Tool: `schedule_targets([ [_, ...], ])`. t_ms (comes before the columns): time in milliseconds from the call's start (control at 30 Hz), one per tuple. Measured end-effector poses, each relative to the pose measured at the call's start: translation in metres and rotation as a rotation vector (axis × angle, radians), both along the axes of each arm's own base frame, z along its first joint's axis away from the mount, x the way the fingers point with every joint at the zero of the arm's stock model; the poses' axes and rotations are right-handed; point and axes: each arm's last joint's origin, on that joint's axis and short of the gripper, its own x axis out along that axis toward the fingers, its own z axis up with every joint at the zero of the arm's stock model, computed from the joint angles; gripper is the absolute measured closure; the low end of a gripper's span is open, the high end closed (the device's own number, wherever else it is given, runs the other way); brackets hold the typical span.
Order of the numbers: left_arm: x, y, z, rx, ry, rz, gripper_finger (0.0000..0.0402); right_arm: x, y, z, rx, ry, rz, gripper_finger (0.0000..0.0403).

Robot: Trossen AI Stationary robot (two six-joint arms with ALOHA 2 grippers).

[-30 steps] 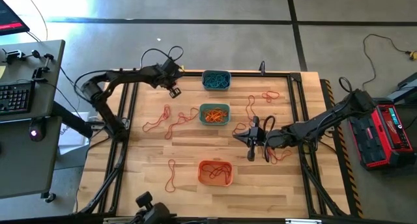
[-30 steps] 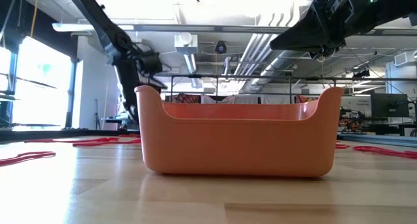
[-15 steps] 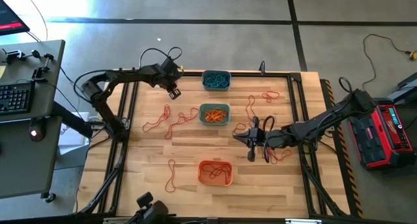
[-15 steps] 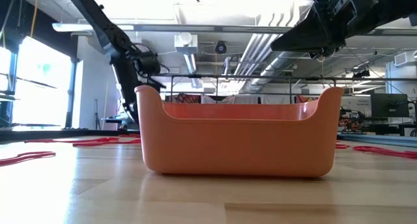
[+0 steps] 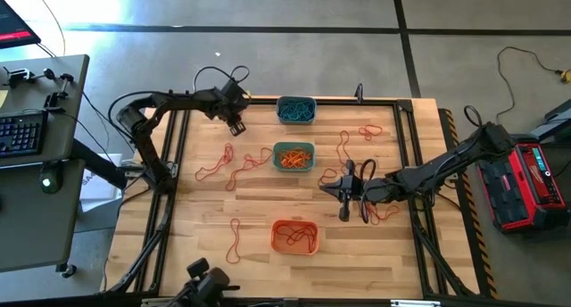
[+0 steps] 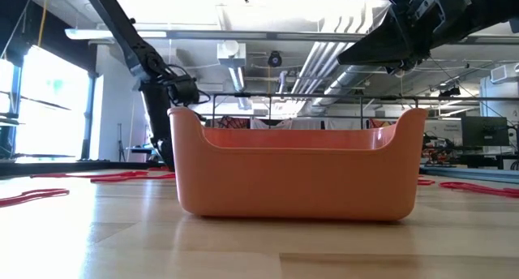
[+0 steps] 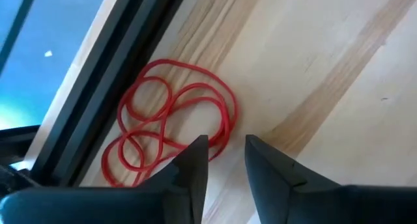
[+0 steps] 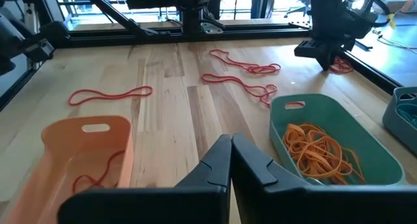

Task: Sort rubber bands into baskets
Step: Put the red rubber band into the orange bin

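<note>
Where parted, left fingers (image 7: 195,162) empty

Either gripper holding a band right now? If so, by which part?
Nothing is held. The left gripper is open over a red rubber band lying on the table, fingers clear of it. The right gripper is shut and empty.

- The counter (image 5: 196,244) was a light wood butcher-block top with a black metal frame (image 5: 175,137) running round its edges.
- Three baskets sat on it, roughly in a line down the middle: a grey-blue basket (image 5: 295,110) at the far edge, a teal-green basket (image 5: 293,156) in the centre, and an orange basket (image 5: 294,236) closest to the near edge.
- Loose red rubber bands (image 5: 223,164) were scattered straight on the wood, left and right of the baskets.
</note>
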Motion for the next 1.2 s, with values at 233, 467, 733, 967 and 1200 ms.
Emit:
schedule_targets([
  [233,-0.005,0.004,-0.001,-0.027,-0.021,-0.019,0.0383,0.000,0.000,0.000,0.013,-0.002,-0.003,0.0403],
  [467,-0.003,-0.006,0.005,-0.005,0.064,-0.047,0.0400,0.000,0.000,0.000,0.017,0.000,-0.003,0.0403],
  [733,0.001,-0.029,0.044,0.059,0.029,-0.092,0.0401,0.000,0.000,-0.001,0.014,0.004,-0.003,0.0403],
  [967,0.003,-0.060,0.084,0.101,-0.063,-0.148,0.0401,0.000,0.000,-0.001,0.010,0.006,-0.002,0.0403],
  [1200,0.009,-0.114,0.121,0.124,-0.181,-0.257,0.0401,-0.001,0.000,-0.002,0.003,0.017,-0.001,0.0403],
])
